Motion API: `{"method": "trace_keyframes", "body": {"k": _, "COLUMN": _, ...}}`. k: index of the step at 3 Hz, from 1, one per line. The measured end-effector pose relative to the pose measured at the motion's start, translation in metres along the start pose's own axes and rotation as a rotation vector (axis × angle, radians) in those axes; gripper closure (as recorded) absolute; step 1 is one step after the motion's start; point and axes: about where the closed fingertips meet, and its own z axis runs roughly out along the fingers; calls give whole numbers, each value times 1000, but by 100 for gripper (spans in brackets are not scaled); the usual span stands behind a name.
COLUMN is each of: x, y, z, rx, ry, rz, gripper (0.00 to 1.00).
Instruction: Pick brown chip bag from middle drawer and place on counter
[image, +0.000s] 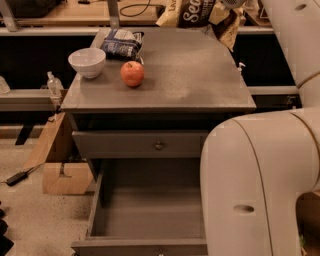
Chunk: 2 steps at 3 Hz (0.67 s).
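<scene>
The brown chip bag (192, 12) hangs in the air above the far edge of the counter (185, 75), cut off by the top of the view, with white lettering showing. My gripper (231, 4) is at the very top edge, at the bag's right side, opening. The middle drawer (150, 212) is pulled open below the cabinet front, and its grey floor is bare. My large white arm (260, 185) hides the drawer's right part.
On the counter's left stand a white bowl (87, 61), a red apple (132, 73) and a blue-and-white snack bag (121, 43). The top drawer front with a knob (159, 146) is closed. A cardboard box (62, 170) sits on the floor at left. A wooden benchtop (75, 11) runs behind.
</scene>
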Motion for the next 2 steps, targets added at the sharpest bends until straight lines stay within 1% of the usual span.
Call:
{"method": "trace_keyframes", "body": {"k": 1, "x": 0, "y": 2, "z": 4, "rx": -5, "ry": 2, "rz": -1, "gripper": 7}}
{"method": "trace_keyframes", "body": {"k": 2, "x": 0, "y": 4, "z": 6, "rx": -8, "ry": 3, "rz": -2, "gripper": 0}}
